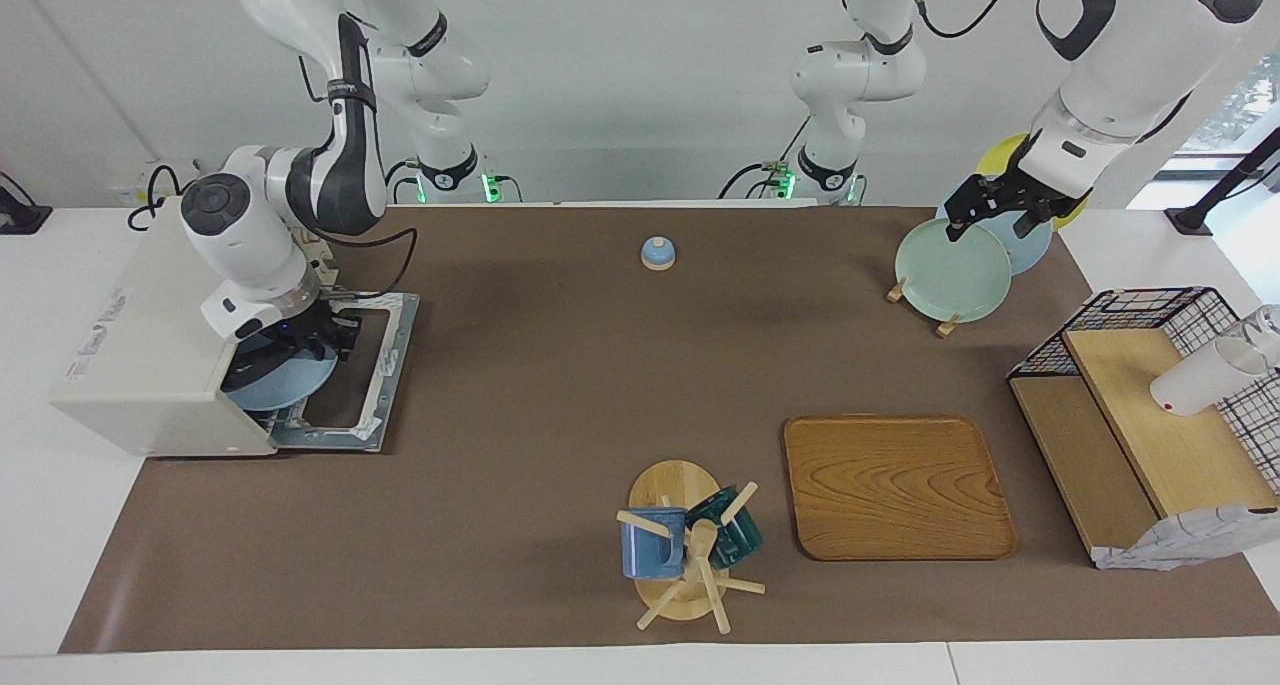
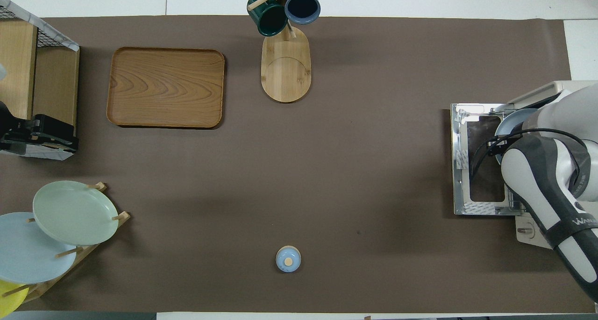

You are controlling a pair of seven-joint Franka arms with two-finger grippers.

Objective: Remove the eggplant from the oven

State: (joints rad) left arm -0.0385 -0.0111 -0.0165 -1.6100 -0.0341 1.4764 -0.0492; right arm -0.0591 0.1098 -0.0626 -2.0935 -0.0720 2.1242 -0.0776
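White right gripper (image 1: 300,350) reaches into the open oven (image 1: 150,365), over a blue plate (image 1: 275,385); its grip cannot be told. An eggplant shows. It probably must grab and pull next. Left gripper (image 1: 1000,210) waits over the plates.

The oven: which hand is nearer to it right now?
Right. The right hand is at the oven's open front, over a blue plate; the left hand hangs over the plate rack.

Wooden tray (image 1: 897,486) beside mug tree (image 1: 690,545) holding two mugs; plate rack (image 1: 950,255) near wire basket (image 1: 1160,365); small blue lid (image 1: 657,253) mid-table, nearer robots.
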